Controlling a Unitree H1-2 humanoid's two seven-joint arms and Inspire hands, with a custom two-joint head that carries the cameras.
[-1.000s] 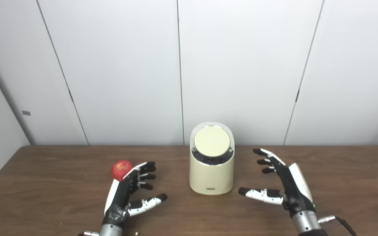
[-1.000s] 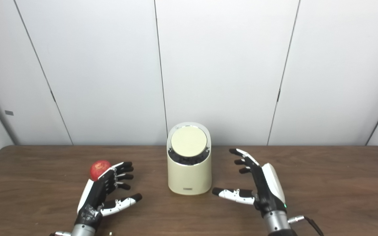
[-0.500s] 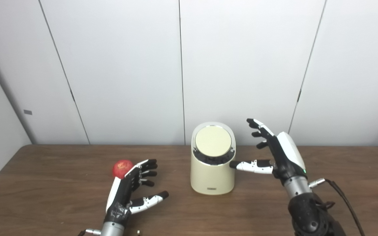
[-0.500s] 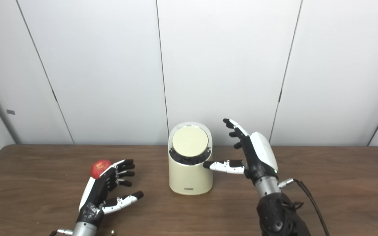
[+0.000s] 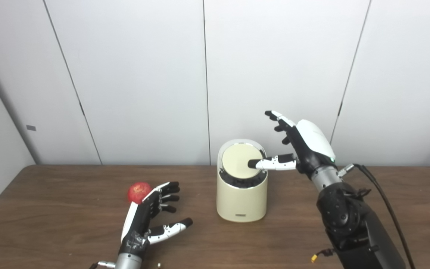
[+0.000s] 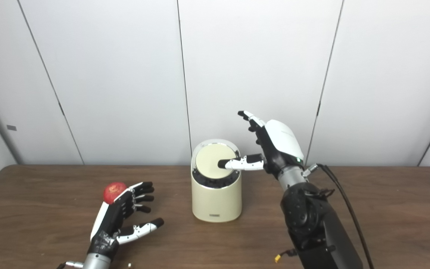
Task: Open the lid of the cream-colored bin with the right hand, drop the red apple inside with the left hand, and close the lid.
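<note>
Brown wooden table [image 5: 50,209] before white wall panels [image 5: 140,74] — both hands spread empty: right hand [image 5: 304,142] over the bin [image 5: 242,198], left hand [image 5: 144,220] beside the apple [image 5: 137,190].

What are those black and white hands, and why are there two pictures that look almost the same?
They are a robot's hands. Two cameras sit side by side on its head, like eyes, so both pictures show one scene. On the brown table stands a cream-colored bin with its round lid shut. The right hand is raised beside it, thumb reaching over the lid. The left hand lies open near a red apple. Neither hand holds anything.
</note>
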